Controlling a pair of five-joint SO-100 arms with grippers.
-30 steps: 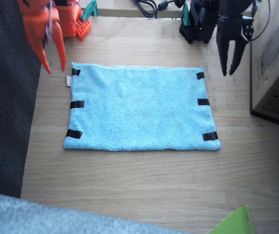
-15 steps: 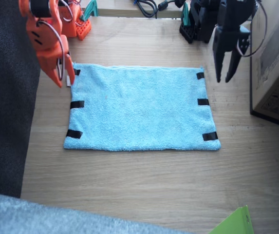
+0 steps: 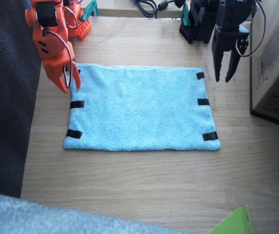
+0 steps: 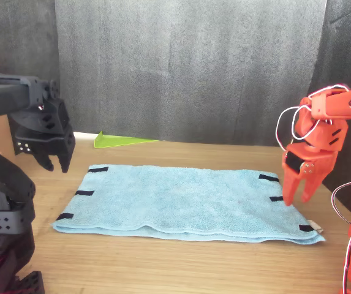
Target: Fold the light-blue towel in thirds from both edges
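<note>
The light-blue towel (image 3: 140,108) lies flat and fully spread on the table (image 3: 144,185), long side running across, with black tape strips (image 3: 77,104) marking each short edge. No fold made yet, by the look of it.

The right arm's orange pincer (image 3: 69,87) hangs point-down over the far corner of its short edge, close to the top strip. Its fingers stand only narrowly apart, with nothing between them. In the front view, the same pincer (image 4: 299,197) sits a little above the cloth, not clearly touching it. That placement makes sense: the strips look like grip marks, and a corner is the easy place to pinch terry cloth.

Across the table, the left arm's black pincer (image 3: 224,77) hovers just outside the opposite short edge, beside the top strip there (image 3: 200,75). Its fingers are slightly parted and empty too. In the front view, this pincer (image 4: 55,163) is well clear of the fabric.

Both arms seem lined up to take their own edge. A lime-green sheet corner (image 3: 234,223) pokes in at the near side, well apart from the action.
</note>
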